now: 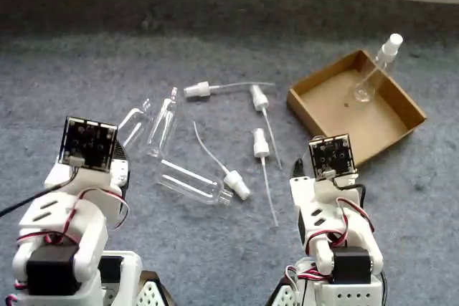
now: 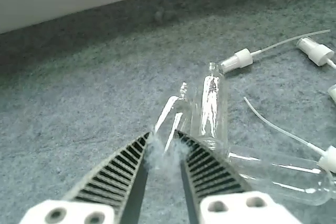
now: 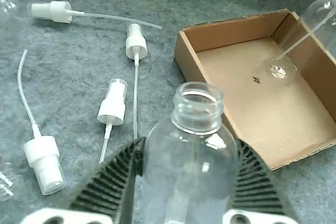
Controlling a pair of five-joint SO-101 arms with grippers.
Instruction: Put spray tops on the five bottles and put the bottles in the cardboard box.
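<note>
**Layout of bottles, spray tops and box around the two grippers.**

The right gripper (image 3: 189, 148) encloses a clear round uncapped plastic bottle (image 3: 191, 171). Ahead and to its right, on the grey carpeted table (image 1: 79, 55), lies the shallow brown cardboard box (image 1: 401, 123), in which a clear capped spray bottle (image 1: 373, 73) leans on the far wall. Ahead and to that gripper's left lie four loose white plastic spray tops (image 1: 261, 145). Just ahead of the left gripper (image 2: 164, 139) two slim clear plastic bottles (image 2: 210, 103) lie side by side. To its right a third clear bottle (image 1: 190, 180) lies crosswise, its mouth beside the nearest spray top (image 1: 237, 184).
</note>
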